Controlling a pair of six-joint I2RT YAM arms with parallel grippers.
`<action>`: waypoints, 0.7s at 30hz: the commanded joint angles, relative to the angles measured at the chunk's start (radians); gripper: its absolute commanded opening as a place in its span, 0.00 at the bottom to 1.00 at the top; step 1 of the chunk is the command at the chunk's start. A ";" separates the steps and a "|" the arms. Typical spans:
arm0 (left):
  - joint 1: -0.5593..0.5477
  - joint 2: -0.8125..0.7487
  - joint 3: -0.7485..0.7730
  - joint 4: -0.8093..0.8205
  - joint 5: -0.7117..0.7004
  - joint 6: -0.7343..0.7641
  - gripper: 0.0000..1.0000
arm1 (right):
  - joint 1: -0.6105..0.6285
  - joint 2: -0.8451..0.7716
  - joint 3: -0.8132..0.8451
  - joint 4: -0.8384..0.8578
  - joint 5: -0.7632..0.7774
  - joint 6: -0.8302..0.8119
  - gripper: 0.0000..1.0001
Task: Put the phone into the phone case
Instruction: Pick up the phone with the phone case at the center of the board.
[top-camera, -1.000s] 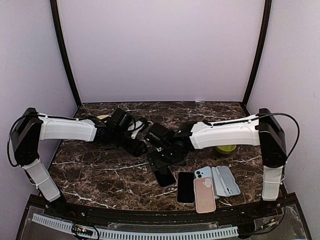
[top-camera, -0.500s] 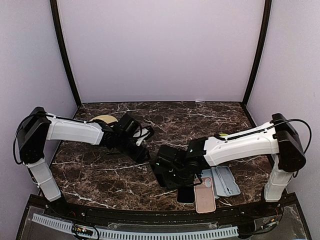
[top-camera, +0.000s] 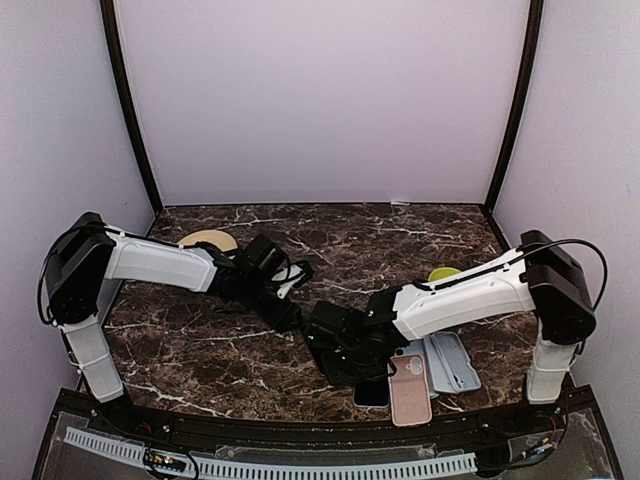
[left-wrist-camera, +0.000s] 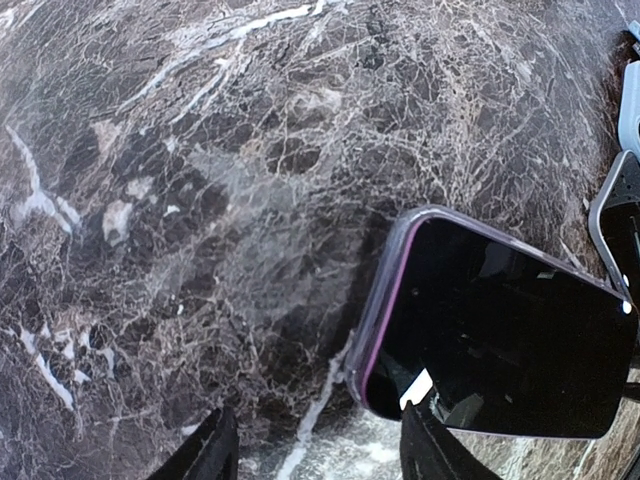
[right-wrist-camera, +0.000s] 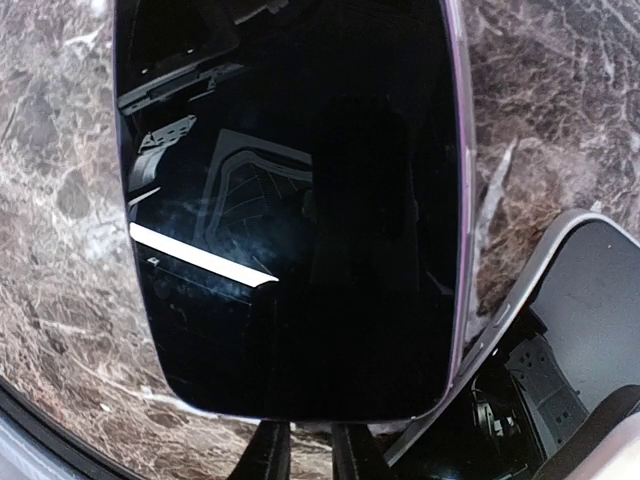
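Currently, the phone (right-wrist-camera: 290, 200) is seen lying screen-up just ahead of the right gripper (right-wrist-camera: 312, 445), which is drawn nearly closed on nothing. The left gripper (left-wrist-camera: 318, 445) is held spread and empty, the phone ahead to its right. The pink phone case (top-camera: 408, 390) is laid just beside the right gripper.

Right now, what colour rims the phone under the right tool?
Purple. The phone shows it best in left wrist view.

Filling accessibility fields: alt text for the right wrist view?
A black glossy-screened phone with a lilac edge fills most of the frame, lying screen up on the dark veined marble table. A grey-rimmed dark slab, phone or case unclear, cuts in at lower right, and the fingertips of the right pincer peek in at the bottom edge.
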 joint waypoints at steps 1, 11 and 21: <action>-0.004 0.009 0.032 -0.023 0.019 0.004 0.57 | -0.022 0.013 0.016 0.049 0.052 0.017 0.13; -0.003 0.000 0.038 -0.028 -0.006 0.016 0.60 | -0.050 0.035 0.046 0.070 0.067 -0.015 0.12; -0.002 -0.028 0.036 -0.027 -0.029 0.031 0.63 | -0.005 -0.054 0.074 0.015 0.030 -0.282 0.24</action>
